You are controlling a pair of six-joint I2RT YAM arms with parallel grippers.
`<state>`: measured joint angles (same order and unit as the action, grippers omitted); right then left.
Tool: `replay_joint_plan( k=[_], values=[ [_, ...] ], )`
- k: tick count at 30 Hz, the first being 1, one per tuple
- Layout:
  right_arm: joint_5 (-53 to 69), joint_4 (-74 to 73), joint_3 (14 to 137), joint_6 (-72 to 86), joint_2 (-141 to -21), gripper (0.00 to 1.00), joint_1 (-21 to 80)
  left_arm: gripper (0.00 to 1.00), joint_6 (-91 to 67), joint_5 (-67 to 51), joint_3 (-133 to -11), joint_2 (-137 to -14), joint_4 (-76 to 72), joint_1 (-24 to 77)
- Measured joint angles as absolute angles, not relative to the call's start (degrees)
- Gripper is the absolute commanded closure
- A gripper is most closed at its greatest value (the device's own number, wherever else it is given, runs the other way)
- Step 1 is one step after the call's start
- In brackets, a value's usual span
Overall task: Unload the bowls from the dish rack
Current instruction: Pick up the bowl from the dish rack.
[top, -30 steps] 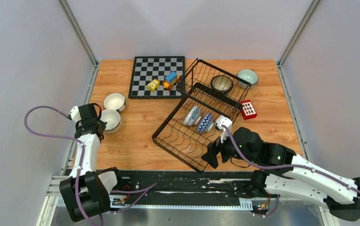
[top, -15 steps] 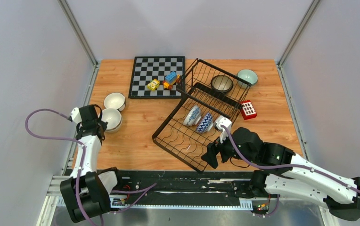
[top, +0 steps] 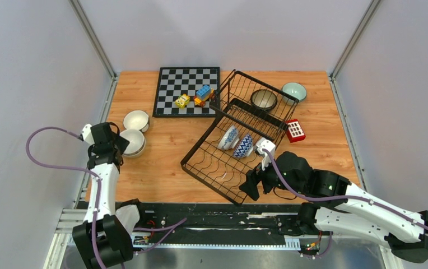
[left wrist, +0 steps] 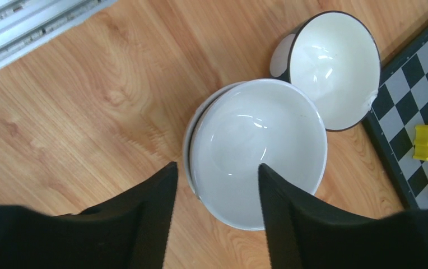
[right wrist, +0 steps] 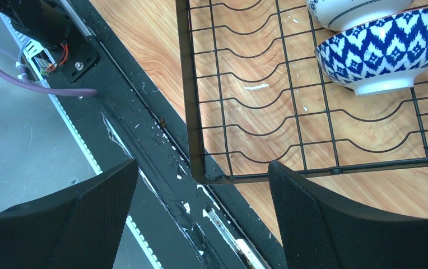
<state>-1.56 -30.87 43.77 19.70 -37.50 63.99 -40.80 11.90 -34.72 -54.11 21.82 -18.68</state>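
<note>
My left gripper (top: 120,147) (left wrist: 215,166) stands open, its jaws astride the near rim of a white bowl (left wrist: 256,140) (top: 131,141) without gripping it. That bowl is nested in another bowl on the table. A dark-rimmed white bowl (left wrist: 335,67) (top: 136,120) sits just behind. The black wire dish rack (top: 199,140) (right wrist: 189,84) holds two blue-and-white patterned bowls (top: 228,137) (top: 243,145) (right wrist: 385,50) and a dark bowl (top: 264,99). A mint bowl (top: 294,91) sits on the table beyond the rack. My right gripper (top: 252,185) (right wrist: 201,165) hangs open over the rack's near corner, empty.
A chessboard (top: 186,89) with toy blocks (top: 203,94) lies at the back, left of the rack. A red grid-faced block (top: 295,130) sits by the rack's right side. The table's metal edge rail (left wrist: 32,28) runs close to the left bowls.
The left gripper's jaws have gone from shut to open, letting go of the white bowl's rim, and its arm has shifted slightly. The right arm has not moved.
</note>
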Motion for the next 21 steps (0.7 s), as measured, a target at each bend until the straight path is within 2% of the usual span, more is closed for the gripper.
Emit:
replay_joint_plan(
  k=[3,9,13,16,21],
  values=[
    [-1.6,-30.9,43.8,19.7,-37.5,0.11,64.0,0.27,-39.9,11.7,-36.1,-52.9,23.1,-18.7],
    [-3.0,-31.8,44.4,19.3,-37.4,0.10,64.0,0.15,-37.8,12.0,-39.6,-49.9,24.4,-14.1],
    [-5.7,-32.4,45.0,17.8,-36.8,0.10,64.0,0.13,-36.2,16.8,-44.1,-48.2,24.1,-1.0],
    [-8.2,-33.6,45.6,16.9,-36.9,0.10,64.0,0.15,-33.8,20.5,-49.5,-48.9,23.6,11.3],
    [-13.0,-34.6,45.9,17.3,-36.8,0.09,64.0,0.18,-28.9,18.8,-51.3,-49.2,21.2,20.7]
  ],
)
